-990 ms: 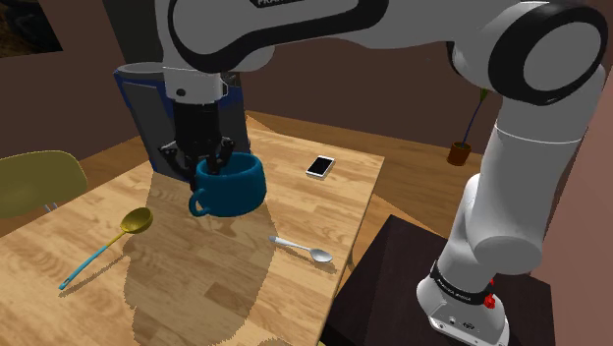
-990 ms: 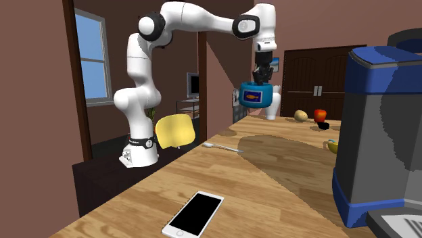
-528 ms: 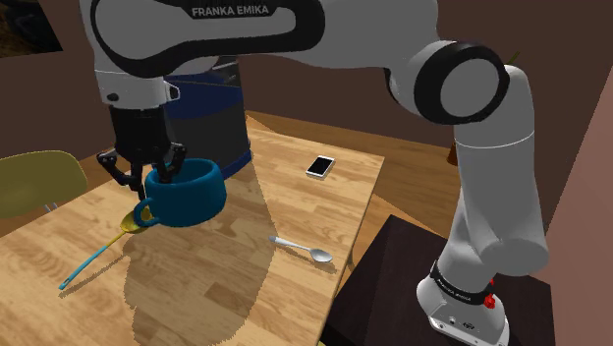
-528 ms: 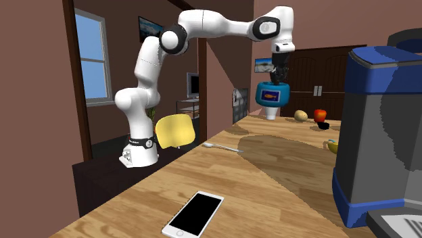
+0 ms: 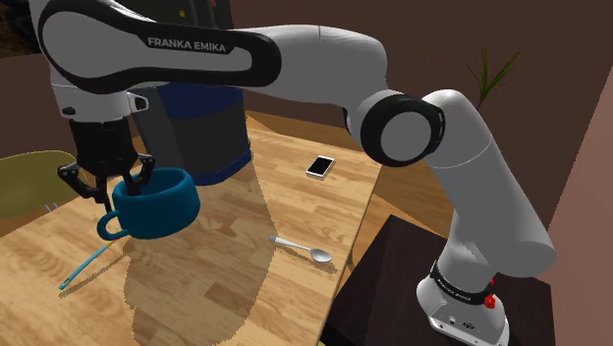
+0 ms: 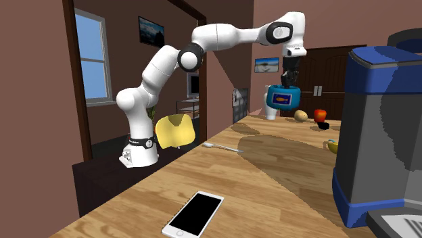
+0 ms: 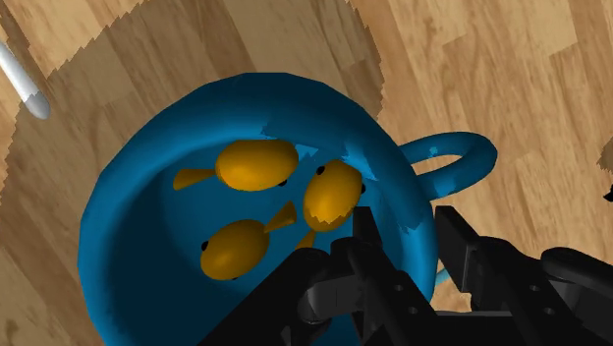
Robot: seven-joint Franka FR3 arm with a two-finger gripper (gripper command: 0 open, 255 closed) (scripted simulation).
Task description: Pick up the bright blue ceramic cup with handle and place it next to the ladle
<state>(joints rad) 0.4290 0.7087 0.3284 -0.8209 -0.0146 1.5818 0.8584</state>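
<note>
A tall blue and grey coffee machine (image 5: pixel 206 138) is set close behind the raised cup (image 5: pixel 152 204), so the table (image 5: pixel 255 295) is blocked on that side. Bare wood is left open between the ladle (image 5: pixel 83 265) and the spoon (image 5: pixel 305 251). A phone (image 5: pixel 320 166) is laid well apart, near the far edge.

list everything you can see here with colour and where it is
cup: one, blue, orange fish inside, held above the table
ladle: one, blue handle, on the table, bowl hidden behind the cup
spoon: one, pale, on the table near the stand
phone: one, white, black screen, on the table
coffee machine: one, blue and dark grey, on the table
chairs: two, yellow, beside the table
table: one, wooden
stand: one, dark
arm: one, white
gripper: one, black, shut on the cup's rim
</note>
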